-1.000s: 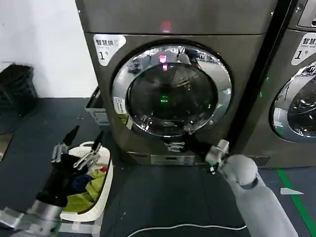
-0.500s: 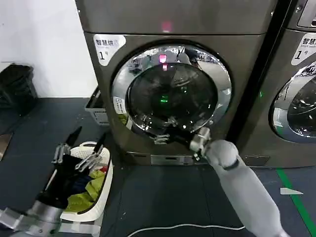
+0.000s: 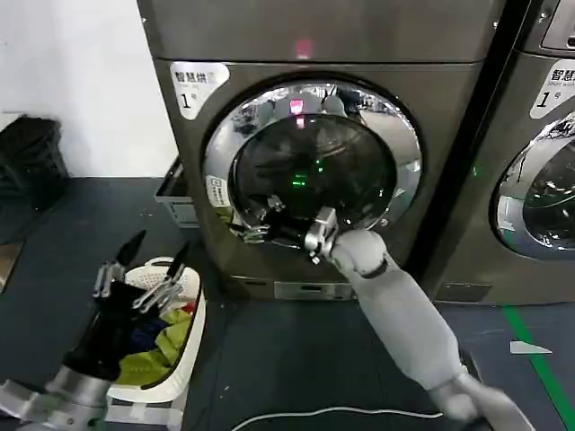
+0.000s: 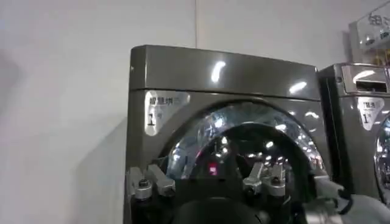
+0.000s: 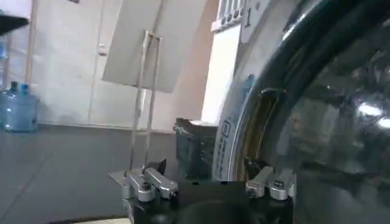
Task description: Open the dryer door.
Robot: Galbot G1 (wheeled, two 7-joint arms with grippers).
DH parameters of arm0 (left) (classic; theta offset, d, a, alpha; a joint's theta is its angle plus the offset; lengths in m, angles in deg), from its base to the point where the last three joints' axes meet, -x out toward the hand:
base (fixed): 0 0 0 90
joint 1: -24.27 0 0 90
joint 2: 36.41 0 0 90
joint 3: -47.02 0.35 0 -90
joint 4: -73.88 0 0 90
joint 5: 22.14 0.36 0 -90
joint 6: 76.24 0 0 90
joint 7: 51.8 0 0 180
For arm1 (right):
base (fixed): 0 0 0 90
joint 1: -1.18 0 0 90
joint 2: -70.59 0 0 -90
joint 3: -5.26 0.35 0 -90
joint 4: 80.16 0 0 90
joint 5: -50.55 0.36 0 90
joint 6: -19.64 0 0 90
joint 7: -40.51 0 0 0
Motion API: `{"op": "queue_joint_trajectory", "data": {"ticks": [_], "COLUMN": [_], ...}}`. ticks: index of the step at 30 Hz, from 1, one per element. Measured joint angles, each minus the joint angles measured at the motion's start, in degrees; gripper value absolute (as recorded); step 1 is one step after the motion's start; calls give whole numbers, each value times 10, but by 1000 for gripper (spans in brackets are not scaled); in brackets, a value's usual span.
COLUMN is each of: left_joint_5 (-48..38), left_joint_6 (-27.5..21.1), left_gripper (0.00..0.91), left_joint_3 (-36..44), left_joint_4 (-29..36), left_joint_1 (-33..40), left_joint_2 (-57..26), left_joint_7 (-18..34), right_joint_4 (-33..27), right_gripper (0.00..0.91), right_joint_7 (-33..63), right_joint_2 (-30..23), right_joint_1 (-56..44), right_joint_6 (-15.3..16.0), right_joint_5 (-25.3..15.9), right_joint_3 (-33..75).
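Observation:
The dryer door (image 3: 314,166) is a round chrome-rimmed porthole with dark glass, and it sits flush against the front of the grey machine. My right gripper (image 3: 255,222) is open at the door's lower left rim, its arm reaching up from the lower right. In the right wrist view the chrome rim (image 5: 234,131) runs between the spread fingers of the right gripper (image 5: 205,172). My left gripper (image 3: 146,262) hangs open above the laundry basket, well apart from the door. The left wrist view shows the left gripper (image 4: 207,182) facing the dryer door (image 4: 244,137) from a distance.
A white laundry basket (image 3: 190,355) holding clothes stands on the floor at the left. A second grey machine (image 3: 539,180) stands close on the right. A grey crate (image 3: 176,199) sits beside the dryer, a black bag (image 3: 31,162) at far left, and a white cable (image 3: 341,413) on the dark floor.
My right gripper has risen from below the door and swept left along the lower rim to its lower left part. The left arm has barely moved.

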Motion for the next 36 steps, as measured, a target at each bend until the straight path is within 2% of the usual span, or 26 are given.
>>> {"op": "queue_joint_trajectory", "data": {"ticks": [17, 28, 36], "left_joint_5": [5, 5, 0], "left_joint_6": [4, 6, 4], "left_gripper": [907, 907, 907], "left_joint_3": [7, 1, -10], "left_joint_4": [1, 7, 0], "left_joint_1": [-5, -6, 1], "left_joint_2": [2, 3, -3], "left_joint_7": [-4, -5, -8], "right_joint_4": [-79, -96, -91], "right_gripper": [907, 907, 907], "right_joint_7": [-13, -80, -158], "right_joint_2": [-29, -35, -25], "right_joint_1": [48, 57, 51], "right_joint_6": [-5, -10, -28], "right_joint_5": [-15, 0, 8], "right_joint_3": [-33, -37, -36]}}
